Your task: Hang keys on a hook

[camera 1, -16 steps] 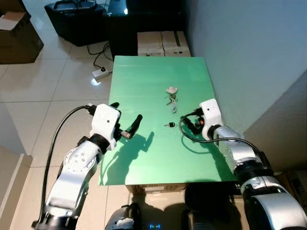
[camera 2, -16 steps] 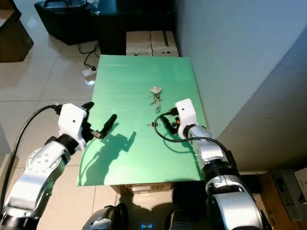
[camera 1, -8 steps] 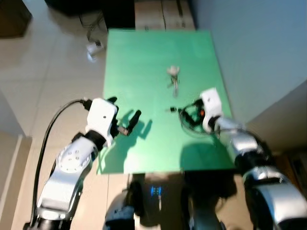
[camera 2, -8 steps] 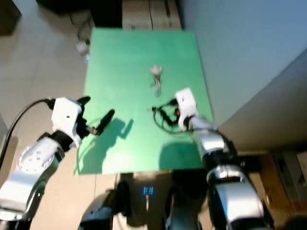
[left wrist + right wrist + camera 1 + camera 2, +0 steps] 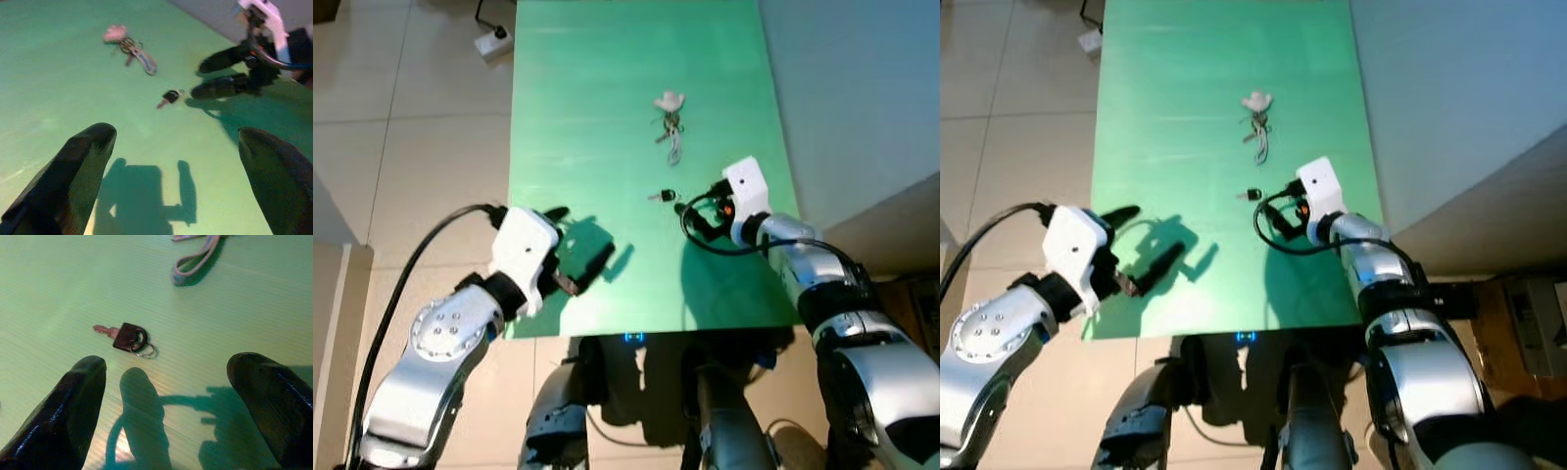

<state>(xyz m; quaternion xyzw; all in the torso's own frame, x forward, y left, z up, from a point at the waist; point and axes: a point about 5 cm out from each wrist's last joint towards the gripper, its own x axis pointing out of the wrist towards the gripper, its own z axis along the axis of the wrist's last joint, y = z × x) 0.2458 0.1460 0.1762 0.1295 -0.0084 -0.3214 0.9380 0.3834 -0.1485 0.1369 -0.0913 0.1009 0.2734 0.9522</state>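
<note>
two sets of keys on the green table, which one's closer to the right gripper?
The single black-headed key, lying just ahead of the open right gripper. The key bunch with the strap and pale fob lies farther up the green table.

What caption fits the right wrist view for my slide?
Open right gripper poised over a black-headed key on the green table, strap keychain beyond.

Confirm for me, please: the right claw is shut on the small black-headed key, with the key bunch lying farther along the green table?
Not quite. The right claw is open and the small black-headed key lies free on the green table, as the right wrist view shows. The key bunch does lie farther along.
</note>
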